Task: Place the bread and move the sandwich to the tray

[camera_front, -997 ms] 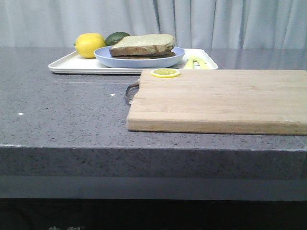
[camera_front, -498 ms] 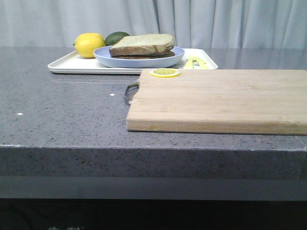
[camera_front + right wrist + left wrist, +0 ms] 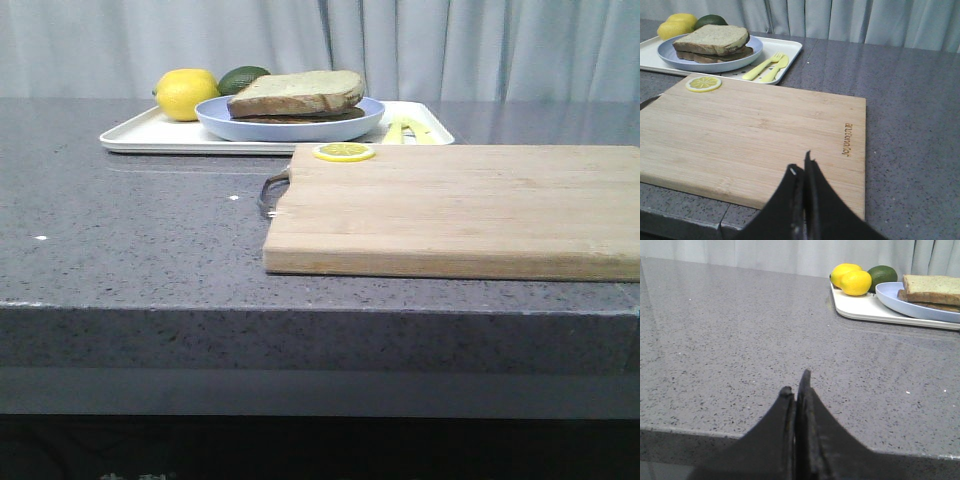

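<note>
On the tray (image 3: 140,134): sandwich (image 3: 297,96) on its blue plate (image 3: 290,127), bread on top. Left gripper (image 3: 796,390) and right gripper (image 3: 801,172) both pinched closed, holding nothing.

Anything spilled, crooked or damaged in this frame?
Nothing stands out. The sandwich sits squarely on its blue plate on the tray, the fork and knife lie side by side, and a lemon slice lies flat on the cutting board.

Grey speckled table (image 3: 150,240) carries tray (image 3: 140,135) and cutting board (image 3: 460,210).
</note>
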{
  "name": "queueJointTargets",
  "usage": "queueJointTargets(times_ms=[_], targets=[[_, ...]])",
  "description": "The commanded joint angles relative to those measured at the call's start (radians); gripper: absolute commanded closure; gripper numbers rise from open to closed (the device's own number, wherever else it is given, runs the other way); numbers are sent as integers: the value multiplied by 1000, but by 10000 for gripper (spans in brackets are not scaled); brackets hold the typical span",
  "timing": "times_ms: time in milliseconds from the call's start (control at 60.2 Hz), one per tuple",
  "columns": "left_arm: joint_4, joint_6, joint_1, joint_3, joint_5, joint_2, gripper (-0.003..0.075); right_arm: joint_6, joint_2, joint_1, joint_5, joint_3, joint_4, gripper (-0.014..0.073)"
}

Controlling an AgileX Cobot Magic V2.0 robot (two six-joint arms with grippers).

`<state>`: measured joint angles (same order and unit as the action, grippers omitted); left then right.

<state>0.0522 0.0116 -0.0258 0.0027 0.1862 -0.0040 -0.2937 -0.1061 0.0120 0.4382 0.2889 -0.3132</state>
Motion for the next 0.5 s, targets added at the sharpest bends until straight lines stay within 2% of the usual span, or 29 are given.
queueJointTargets(times_ms=[0,199,316,482], targets=[[7,9,-6,13,-89,-25,739,-2,-11,2,-75,27,1,655],[7,9,-6,13,-89,-25,739,-2,-11,2,-81,27,2,655],[7,9,-6,13,-89,-25,739,12,-8,12,-185,-19,9,655],[7,9,-6,13,-89,-25,739,102,-8,96,-301,-120,151,655]])
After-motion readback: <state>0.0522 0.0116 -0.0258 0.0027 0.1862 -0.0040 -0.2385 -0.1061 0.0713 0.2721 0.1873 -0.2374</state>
